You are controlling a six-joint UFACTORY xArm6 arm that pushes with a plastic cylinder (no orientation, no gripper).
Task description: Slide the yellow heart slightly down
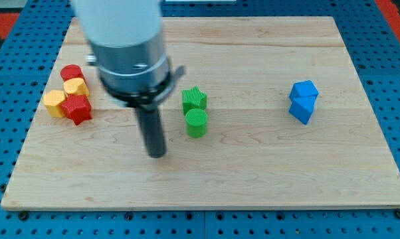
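Two yellow blocks sit in a cluster at the view's left. The upper one looks like the yellow heart; the lower-left one looks like a hexagon. The hexagon touches a red star [78,109] on its right. A red cylinder [71,72] sits at the top of the cluster. My tip [157,155] rests on the board well to the right of and below the cluster, left of the green blocks, touching no block.
A green star [195,99] sits just above a green cylinder [197,123] near the middle. Two blue blocks, a cube [305,91] and another one [301,110], touch at the right. The wooden board [253,172] lies on a blue pegboard.
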